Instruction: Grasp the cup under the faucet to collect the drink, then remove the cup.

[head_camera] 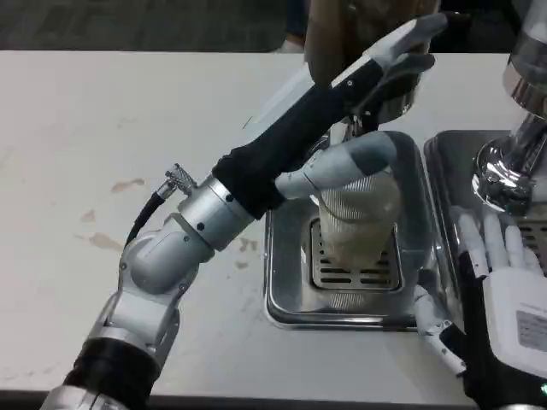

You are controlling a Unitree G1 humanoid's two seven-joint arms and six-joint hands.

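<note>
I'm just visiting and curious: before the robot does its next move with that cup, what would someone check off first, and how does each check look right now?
1. Left hand has the cup: no, its fingers are open above the ribbed cup.
2. Cup upright: ok, it stands straight over the slotted drip tray.
3. Cup sits under the faucet: cannot tell, the left forearm hides the spout.
4. Drink collected: cannot tell, the cup's inside is hidden.
5. Right hand out of the way: ok, it lies open on the neighbouring tray, apart from the cup.
6. Path for pulling the cup away: ok, bare white table lies to the left.
</note>
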